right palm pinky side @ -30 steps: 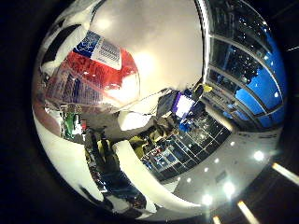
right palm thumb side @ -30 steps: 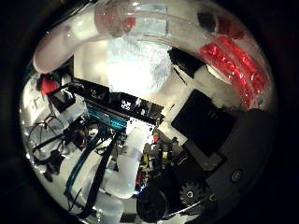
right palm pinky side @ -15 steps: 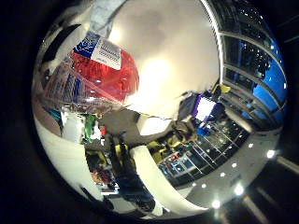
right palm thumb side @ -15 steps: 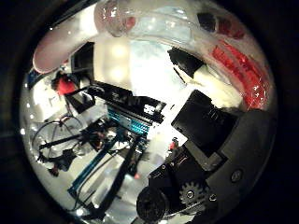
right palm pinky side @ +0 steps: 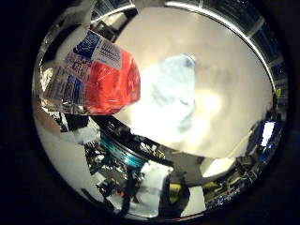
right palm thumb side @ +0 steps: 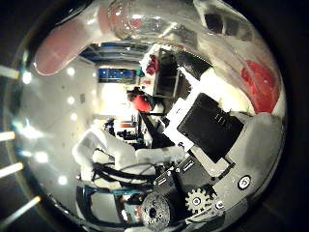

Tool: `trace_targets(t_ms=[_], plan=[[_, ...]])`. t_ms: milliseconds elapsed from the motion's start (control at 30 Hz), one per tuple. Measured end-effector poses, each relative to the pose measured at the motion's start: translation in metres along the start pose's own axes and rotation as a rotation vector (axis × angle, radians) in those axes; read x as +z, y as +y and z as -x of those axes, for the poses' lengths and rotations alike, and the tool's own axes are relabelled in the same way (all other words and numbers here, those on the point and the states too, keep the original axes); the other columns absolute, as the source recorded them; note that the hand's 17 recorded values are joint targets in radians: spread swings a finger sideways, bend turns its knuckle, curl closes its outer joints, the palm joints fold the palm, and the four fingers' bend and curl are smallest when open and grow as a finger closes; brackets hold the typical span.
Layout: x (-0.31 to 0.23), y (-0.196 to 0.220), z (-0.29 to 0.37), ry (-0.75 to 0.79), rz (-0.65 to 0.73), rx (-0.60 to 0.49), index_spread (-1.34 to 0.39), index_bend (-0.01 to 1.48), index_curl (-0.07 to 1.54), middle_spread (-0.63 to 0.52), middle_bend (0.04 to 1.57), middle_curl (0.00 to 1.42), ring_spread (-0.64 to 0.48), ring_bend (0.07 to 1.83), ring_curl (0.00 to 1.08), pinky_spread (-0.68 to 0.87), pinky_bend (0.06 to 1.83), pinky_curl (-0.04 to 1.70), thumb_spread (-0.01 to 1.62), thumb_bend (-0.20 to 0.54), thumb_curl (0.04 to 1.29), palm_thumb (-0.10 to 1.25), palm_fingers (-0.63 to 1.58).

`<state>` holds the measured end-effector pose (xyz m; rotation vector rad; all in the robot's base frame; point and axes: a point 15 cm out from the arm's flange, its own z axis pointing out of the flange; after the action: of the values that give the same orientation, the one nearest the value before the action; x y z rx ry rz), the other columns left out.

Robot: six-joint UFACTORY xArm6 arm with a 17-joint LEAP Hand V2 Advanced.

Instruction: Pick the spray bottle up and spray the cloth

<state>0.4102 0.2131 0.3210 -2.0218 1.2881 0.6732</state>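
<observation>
Bottle sits tight against the palm, hand curled round its clear body (red liquid inside), lifted off the table. Cloth lies pale blue on the table below, apart from the bottle. Likely held up to aim the spray.

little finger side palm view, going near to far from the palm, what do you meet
spray bottle close against the palm, filled with red liquid → white table → pale blue cloth lying on it
</observation>
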Motion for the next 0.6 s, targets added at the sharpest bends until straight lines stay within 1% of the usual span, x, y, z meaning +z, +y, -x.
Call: trace_targets(t_ms=[133, 300, 433, 600], plan=[[0.037, -0.019, 0.026, -0.072, -0.054, -0.077, -0.21, 1.18, 0.79, -0.10, 1.42, 0.66, -0.22, 1.35, 0.81, -0.15, 1.02, 1.52, 0.95, -0.017, 0.75, 1.04, 1.13], [0.083, -0.034, 0.039, -0.144, -0.100, -0.138, -0.21, 1.18, 0.79, -0.10, 1.42, 0.66, -0.22, 1.35, 0.81, -0.14, 1.02, 1.51, 0.95, -0.015, 0.75, 1.04, 1.13], [0.121, -0.038, 0.035, -0.185, -0.111, -0.158, -0.21, 1.18, 0.79, -0.10, 1.42, 0.66, -0.22, 1.34, 0.81, -0.14, 1.02, 1.51, 0.94, -0.015, 0.75, 1.04, 1.13], [0.160, -0.032, 0.015, -0.205, -0.081, -0.133, -0.21, 1.18, 0.80, -0.10, 1.42, 0.66, -0.22, 1.35, 0.81, -0.14, 1.02, 1.51, 0.94, -0.015, 0.76, 1.04, 1.13]])
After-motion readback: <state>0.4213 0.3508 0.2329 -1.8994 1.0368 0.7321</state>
